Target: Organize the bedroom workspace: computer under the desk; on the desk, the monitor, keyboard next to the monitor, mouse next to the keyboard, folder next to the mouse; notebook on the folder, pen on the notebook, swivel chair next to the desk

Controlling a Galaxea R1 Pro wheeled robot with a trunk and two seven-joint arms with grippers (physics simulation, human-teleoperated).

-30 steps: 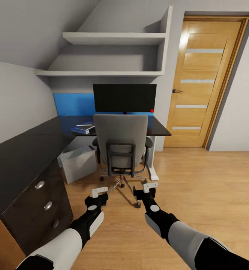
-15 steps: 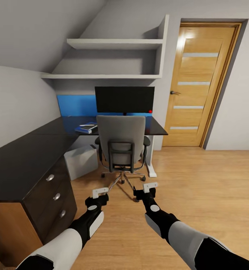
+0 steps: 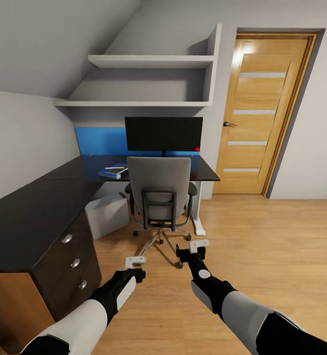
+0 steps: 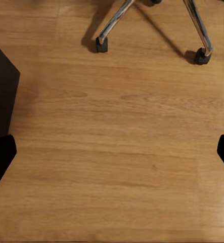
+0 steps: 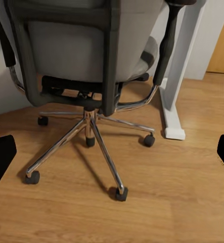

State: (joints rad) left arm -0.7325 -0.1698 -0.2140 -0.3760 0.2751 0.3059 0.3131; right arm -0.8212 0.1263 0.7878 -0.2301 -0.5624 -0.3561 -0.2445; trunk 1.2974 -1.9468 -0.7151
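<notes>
Both pincers, left [image 3: 134, 262] and right [image 3: 198, 245], apart and empty. Beyond them, chair [image 3: 159, 190] back hiding seat and desk [image 3: 209, 173] middle; keyboard, mouse unseen.

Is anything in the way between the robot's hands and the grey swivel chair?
Nothing visible. Bare wooden floor lies between the left gripper, the right gripper and the grey swivel chair, whose back faces the robot. The dark drawer cabinet stands off to the left.
</notes>
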